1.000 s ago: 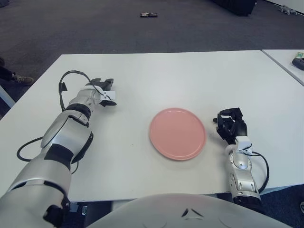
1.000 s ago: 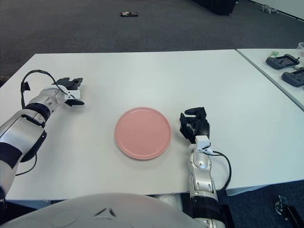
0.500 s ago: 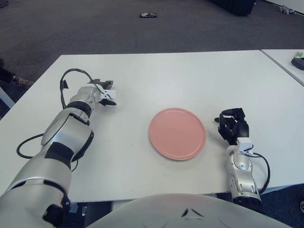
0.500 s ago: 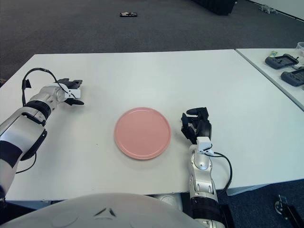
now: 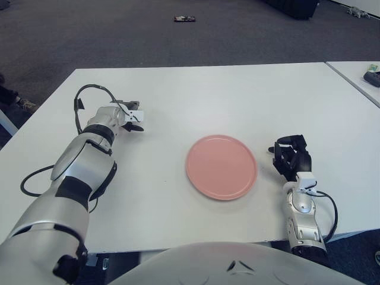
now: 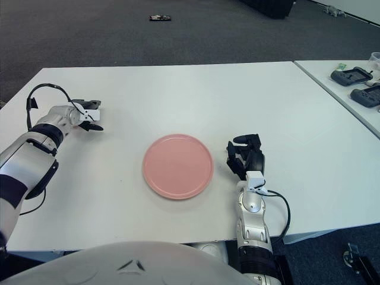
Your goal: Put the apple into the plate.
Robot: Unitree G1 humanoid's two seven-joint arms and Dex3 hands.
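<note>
The left hand (image 5: 132, 118) has barely moved over the last second, staying out at ten o'clock from the pink plate (image 5: 221, 167). Its dark fingers (image 6: 93, 126) look loosely parted and hold nothing. The right hand (image 5: 291, 159) sits just beside the plate's three o'clock edge, barely shifted from where it was, its fingers curled in on themselves around nothing.

The apple is nowhere to be seen: not on the white worktop (image 5: 196, 95), not in either hand, not on the plate, which lies bare at the centre. By my reckoning the task has not really started, and a hand staying empty brings it no closer.

Nothing here carries readable writing. The small dark things on the neighbouring table (image 6: 356, 80) at two o'clock show no label I can make out.
</note>
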